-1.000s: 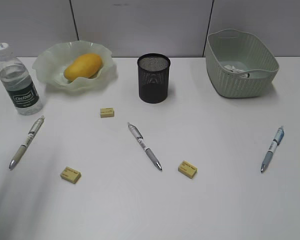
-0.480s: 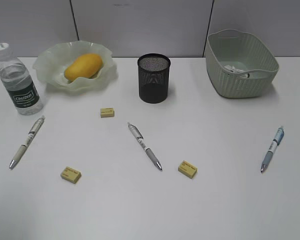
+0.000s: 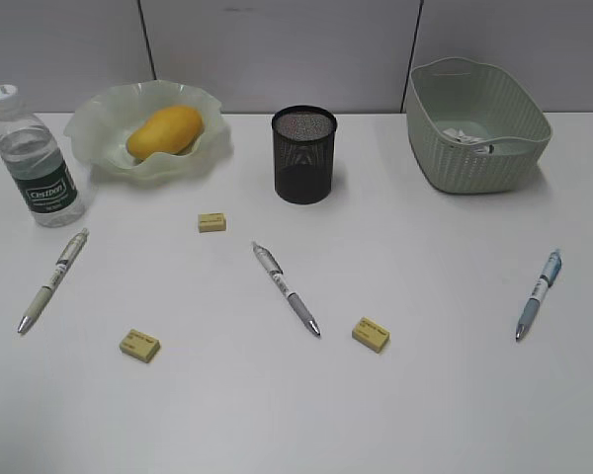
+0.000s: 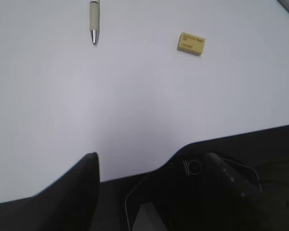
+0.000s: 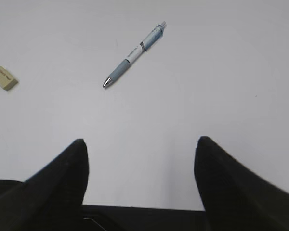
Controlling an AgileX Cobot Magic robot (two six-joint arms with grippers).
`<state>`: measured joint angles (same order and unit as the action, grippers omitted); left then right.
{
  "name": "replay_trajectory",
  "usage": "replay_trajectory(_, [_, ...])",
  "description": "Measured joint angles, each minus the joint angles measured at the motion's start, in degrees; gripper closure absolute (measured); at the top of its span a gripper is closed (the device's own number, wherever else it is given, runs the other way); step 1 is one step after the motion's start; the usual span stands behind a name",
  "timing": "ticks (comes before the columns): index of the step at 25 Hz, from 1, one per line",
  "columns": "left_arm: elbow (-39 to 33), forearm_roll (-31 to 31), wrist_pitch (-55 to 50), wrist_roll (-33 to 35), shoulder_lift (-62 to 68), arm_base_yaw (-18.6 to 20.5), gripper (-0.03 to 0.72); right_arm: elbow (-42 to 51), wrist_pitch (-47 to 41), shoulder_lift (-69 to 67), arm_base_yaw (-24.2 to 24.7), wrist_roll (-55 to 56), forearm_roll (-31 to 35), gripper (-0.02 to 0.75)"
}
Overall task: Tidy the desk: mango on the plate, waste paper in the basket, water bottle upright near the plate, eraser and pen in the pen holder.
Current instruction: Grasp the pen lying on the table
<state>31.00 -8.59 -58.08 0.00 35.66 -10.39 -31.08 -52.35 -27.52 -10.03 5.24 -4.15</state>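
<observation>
Gone from the left edge of the exterior view is the dark arm part and soft shadow that sat there a second ago; every object on the bench lies where it did. That bench is a plain, matte white flat top.

At the back left, the smooth yellow-orange oval mango rests inside the plate, a pale green translucent glass dish with a wavy ruffled rim. Just left of the plate the water bottle stands upright, clear plastic with a dark green label and white cap. The pen holder, a black wire-mesh cylinder, stands at the back centre. At the back right is the basket, a sage-green oval plastic tub with woven-look walls, and the crumpled white waste paper lies inside it.

Three pens lie flat: a grey-and-white one at the left, a similar one at the centre, and a blue-gripped one at the right. Three small yellow block erasers lie apart from them: near the pen holder, front left and front centre.

The right gripper hangs above bare bench, its black jaws spread wide and holding nothing. The left gripper shows only partly, but its jaws stand wide open.
</observation>
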Motion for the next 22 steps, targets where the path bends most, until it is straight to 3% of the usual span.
replay_trajectory(8, [0.0, 2.0, -2.4, 0.0, 0.0, 0.0, 0.190, -4.4, 7.0, -18.8, 0.0, 2.7, 0.4, 0.195])
replay_trajectory(22, [0.0, 2.2, -2.1, 0.0, 0.0, 0.0, 0.190, -23.3, 6.3, -62.1, 0.5, 9.2, 4.8, 0.207])
